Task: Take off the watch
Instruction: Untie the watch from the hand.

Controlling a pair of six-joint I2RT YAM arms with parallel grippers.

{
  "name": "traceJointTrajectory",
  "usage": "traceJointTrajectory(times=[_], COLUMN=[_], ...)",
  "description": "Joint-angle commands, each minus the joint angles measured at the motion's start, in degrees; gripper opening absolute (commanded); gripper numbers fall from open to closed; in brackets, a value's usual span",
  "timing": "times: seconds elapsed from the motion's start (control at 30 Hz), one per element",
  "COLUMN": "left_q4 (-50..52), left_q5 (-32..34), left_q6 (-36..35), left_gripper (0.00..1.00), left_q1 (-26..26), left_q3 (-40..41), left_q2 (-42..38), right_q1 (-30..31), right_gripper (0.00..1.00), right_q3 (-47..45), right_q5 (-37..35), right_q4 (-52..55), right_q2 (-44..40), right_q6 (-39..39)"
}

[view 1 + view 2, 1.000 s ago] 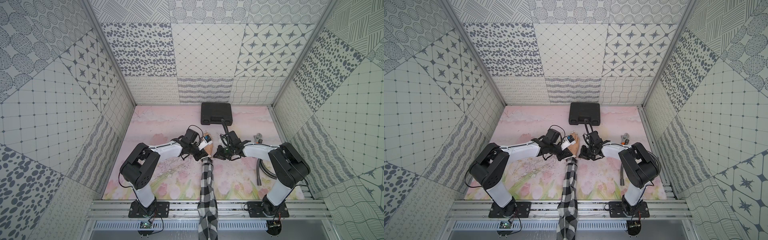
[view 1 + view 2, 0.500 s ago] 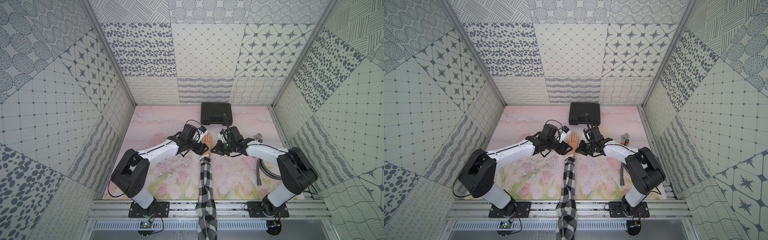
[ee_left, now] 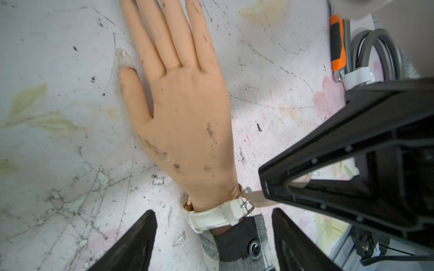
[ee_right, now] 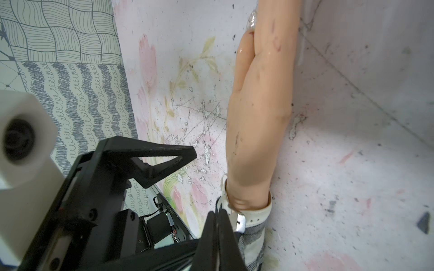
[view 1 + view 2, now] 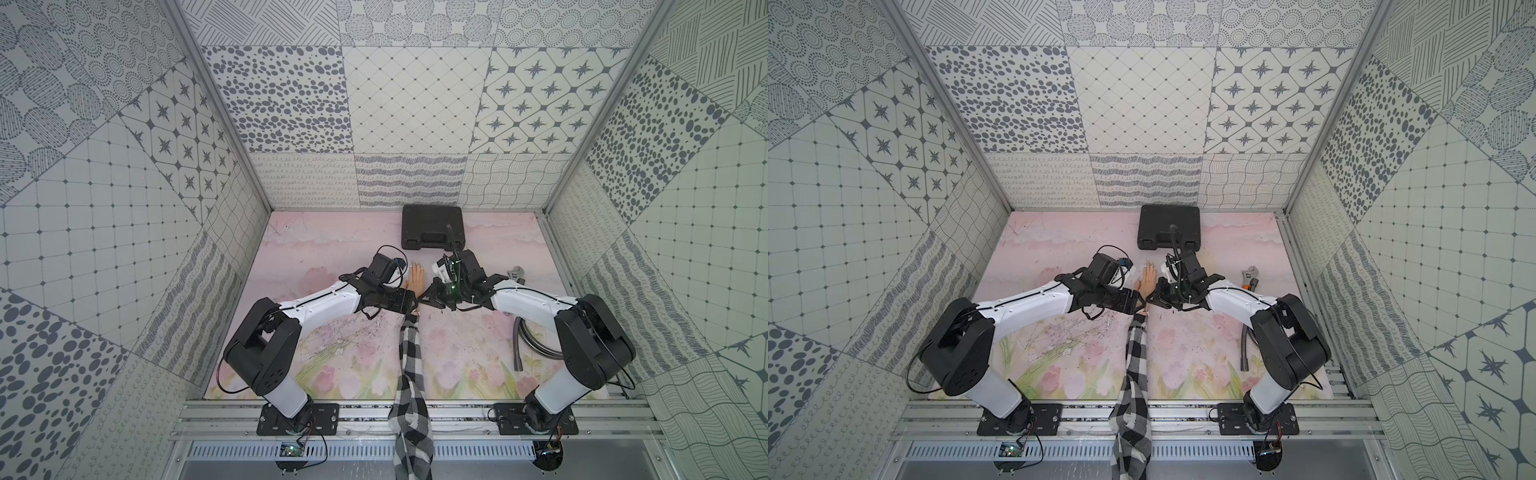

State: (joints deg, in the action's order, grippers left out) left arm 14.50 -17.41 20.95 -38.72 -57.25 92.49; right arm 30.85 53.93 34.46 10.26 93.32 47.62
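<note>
The watch (image 3: 216, 217) is strapped round the wrist of a mannequin hand (image 3: 185, 112) lying flat on the mat. Its white strap and metal buckle (image 3: 246, 207) face up, and only a gold edge of the dial shows at the wrist's side. My left gripper (image 3: 213, 244) is open, one finger on each side of the wrist and cuff. My right gripper (image 4: 217, 218) is shut on the strap's free end beside the buckle, and the strap (image 4: 254, 217) shows there too. In both top views the two grippers (image 5: 409, 305) (image 5: 1152, 301) meet at the wrist, below the hand (image 5: 417, 278) (image 5: 1148, 278).
A checked sleeve (image 5: 409, 365) runs from the wrist to the front rail. A black case (image 5: 432, 226) stands at the back. An adjustable wrench (image 5: 517, 274) and a grey hose (image 5: 519, 336) lie on the right, near the right arm.
My left gripper has gone from shut to open and now straddles the wrist. Both grippers have risen a little. The right gripper stays shut.
</note>
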Motion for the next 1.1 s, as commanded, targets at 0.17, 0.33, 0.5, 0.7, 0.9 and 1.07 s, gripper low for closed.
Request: traceJointTrajectory(times=[0.17,0.33,0.5,0.7,0.9,1.07], left_q4=[0.88,0.90,-4.18,-8.90,-12.02,-10.91], left_q5=[3.00,5.37,4.75,4.06,4.08,3.50], left_q6=[7.81,8.61,10.64,12.80,14.29,14.41], left_gripper=[0.78,0.78,0.78,0.77,0.78,0.77], left_q1=[-1.72,-1.71,-1.70,-1.63,-1.45,-1.45], left_q3=[1.37,1.56,3.57,4.67,5.22,4.50], left_q2=[2.07,2.57,1.36,0.28,-0.35,1.59], right_q1=[0.06,0.04,0.06,0.06,0.07,0.04], right_gripper=[0.00,0.00,0.00,0.00,0.00,0.00], right_q3=[0.91,0.49,0.03,-0.35,-0.67,-0.75], right_q5=[0.17,0.17,0.08,-0.01,-0.18,-0.08], right_q4=[-3.03,-3.14,-3.32,-3.44,-3.52,-3.76], right_q2=[-0.83,-0.98,-0.99,-1.02,-1.21,-1.16], right_q6=[0.12,0.18,0.27,0.16,0.14,0.18])
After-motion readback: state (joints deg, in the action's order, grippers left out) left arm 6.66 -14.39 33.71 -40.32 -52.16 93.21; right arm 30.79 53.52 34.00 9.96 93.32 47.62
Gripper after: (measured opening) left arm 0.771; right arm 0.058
